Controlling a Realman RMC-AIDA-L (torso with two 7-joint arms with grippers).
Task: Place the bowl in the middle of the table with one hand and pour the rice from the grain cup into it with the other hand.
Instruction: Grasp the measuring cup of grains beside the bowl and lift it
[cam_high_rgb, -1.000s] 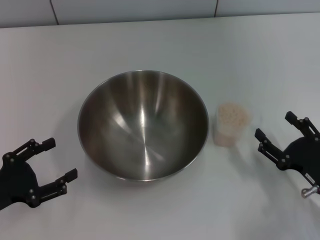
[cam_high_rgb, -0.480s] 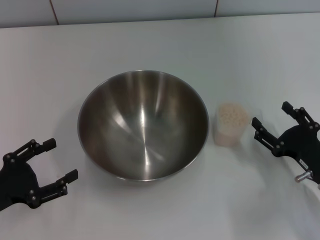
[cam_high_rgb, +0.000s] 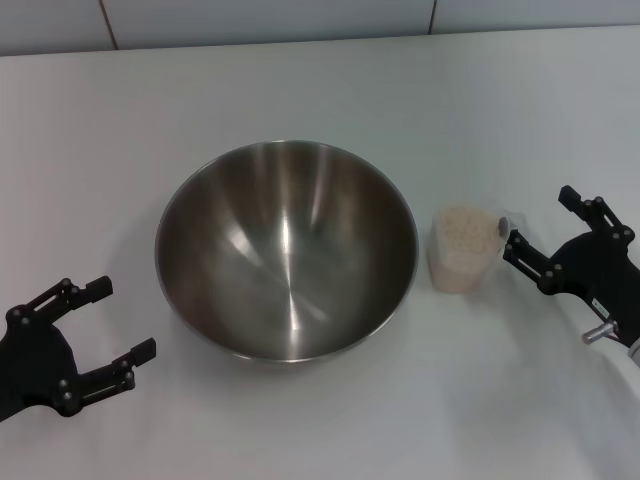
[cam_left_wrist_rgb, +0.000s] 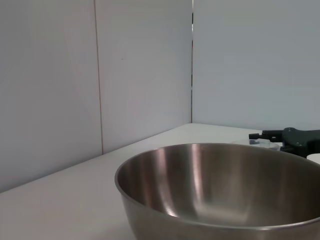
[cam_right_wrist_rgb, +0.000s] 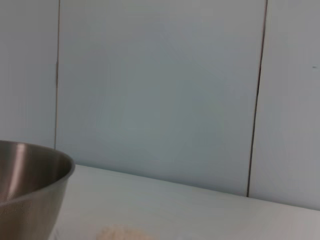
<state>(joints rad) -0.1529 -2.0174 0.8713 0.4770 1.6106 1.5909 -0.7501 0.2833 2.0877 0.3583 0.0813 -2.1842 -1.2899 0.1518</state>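
Observation:
The steel bowl (cam_high_rgb: 287, 250) stands empty in the middle of the white table (cam_high_rgb: 320, 90). The clear grain cup (cam_high_rgb: 462, 255), filled with rice (cam_high_rgb: 464, 230), stands upright just right of the bowl. My right gripper (cam_high_rgb: 538, 218) is open right beside the cup, on its right. One fingertip (cam_high_rgb: 512, 240) is at the cup's rim; I cannot tell whether it touches. My left gripper (cam_high_rgb: 123, 318) is open and empty at the front left, apart from the bowl. The left wrist view shows the bowl (cam_left_wrist_rgb: 220, 190) and the right gripper (cam_left_wrist_rgb: 287, 137) behind it. The right wrist view shows the bowl's edge (cam_right_wrist_rgb: 30, 190) and the rice (cam_right_wrist_rgb: 120, 234).
A pale panelled wall (cam_high_rgb: 270, 20) runs along the table's far edge. Bare tabletop lies behind the bowl and along the front between the two arms.
My right gripper has moved mostly toward the table's far edge and slightly left, beside the grain cup, and its near finger now reaches the rim. The left gripper, the bowl and the cup have not moved.

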